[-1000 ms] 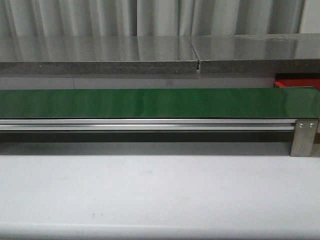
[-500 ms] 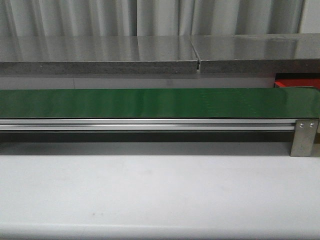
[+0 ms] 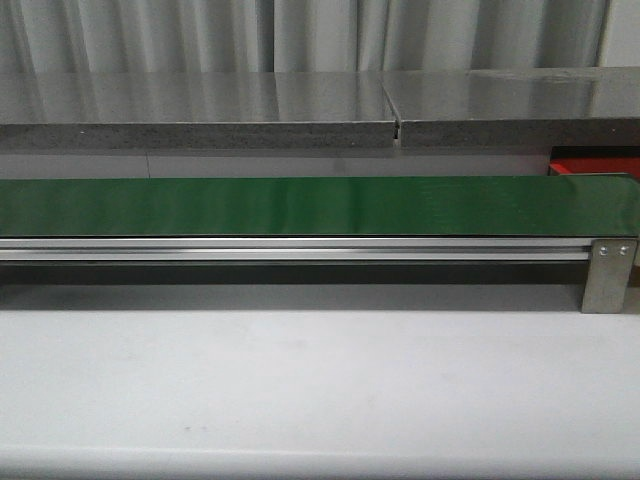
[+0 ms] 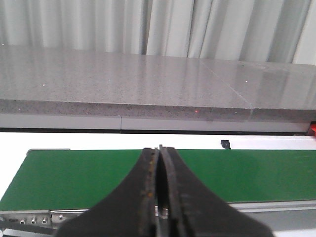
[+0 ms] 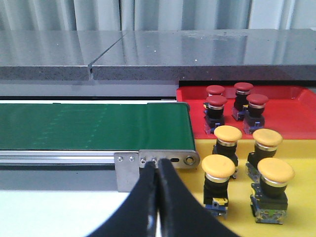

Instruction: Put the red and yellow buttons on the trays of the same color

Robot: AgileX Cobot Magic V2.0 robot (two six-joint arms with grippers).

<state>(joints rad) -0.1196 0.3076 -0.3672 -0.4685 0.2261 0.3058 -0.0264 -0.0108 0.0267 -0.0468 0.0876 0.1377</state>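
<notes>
Past the belt's end, your buttons sit sorted on their trays.
Through the right wrist view you see four red buttons (image 5: 216, 101) standing upright on the red tray (image 5: 284, 118) and four yellow buttons (image 5: 227, 134) on the yellow tray (image 5: 296, 207) just beside it, nearer the camera. Your right claw (image 5: 157, 170) is clenched on nothing, hovering before the belt (image 5: 94, 126) bracket. Your left claw (image 4: 159, 163) is clenched too, empty, over the bare green belt. Up front, the white tabletop (image 3: 320, 390) lies before the belt.

Black tapered claw fingers (image 4: 143, 197), seemingly scuffed edges
</notes>
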